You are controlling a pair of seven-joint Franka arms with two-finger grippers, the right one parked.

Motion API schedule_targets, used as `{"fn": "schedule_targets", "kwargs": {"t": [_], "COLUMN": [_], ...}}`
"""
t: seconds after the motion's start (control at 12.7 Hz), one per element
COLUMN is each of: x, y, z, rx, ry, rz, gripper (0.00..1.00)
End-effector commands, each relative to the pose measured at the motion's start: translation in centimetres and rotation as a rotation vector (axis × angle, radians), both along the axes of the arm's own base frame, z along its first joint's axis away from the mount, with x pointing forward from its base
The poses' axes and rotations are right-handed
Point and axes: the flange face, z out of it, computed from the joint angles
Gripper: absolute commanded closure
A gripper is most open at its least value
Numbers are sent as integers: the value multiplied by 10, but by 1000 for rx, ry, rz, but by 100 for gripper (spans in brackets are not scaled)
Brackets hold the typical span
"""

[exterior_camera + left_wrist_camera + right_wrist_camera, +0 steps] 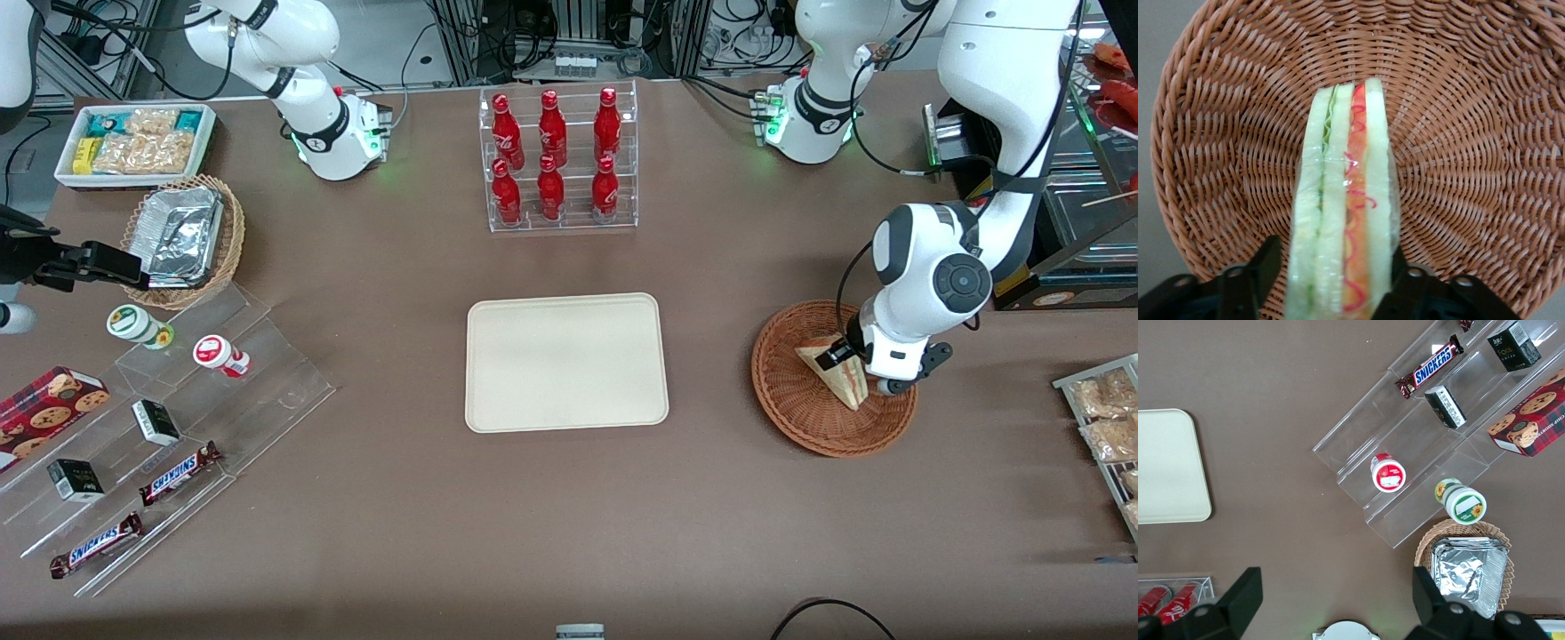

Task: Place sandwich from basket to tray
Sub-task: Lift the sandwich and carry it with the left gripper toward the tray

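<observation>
- Your hand sat low in the basket, fingers closing toward both bread faces of the sandwich.
- Gripping the flat sides would probably keep the filling intact.
- The tray lay nearby, bare.

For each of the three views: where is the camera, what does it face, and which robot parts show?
Front: high, facing both arms across the brown table.
Left wrist: looks down past the gripper on the wrapped triangular sandwich in the reddish-brown round wicker basket.
Right wrist: looks down past parked fingers; shares the flat cream rectangular tray with front.
</observation>
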Motion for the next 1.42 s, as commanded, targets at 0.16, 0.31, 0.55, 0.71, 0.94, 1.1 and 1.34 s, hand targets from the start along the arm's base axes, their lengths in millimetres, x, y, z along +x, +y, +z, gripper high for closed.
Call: {"fn": "schedule_targets", "kwargs": {"t": [0.16,0.31,0.55,0.71,0.94,1.1,1.34], "x": [4,18,36,34,26,28,24], "y": [-7,-17,-57,-91,-161,-216,-295], "z": [27,62,103,105,100,97,89], "rx": [20,25,25,24,11,0,-9], "ry": [-11,22,40,47,42,37,56], "rz": [14,1,-63,-139,-309,-395,-487], "gripper": [100,100,100,100,100,100,100]}}
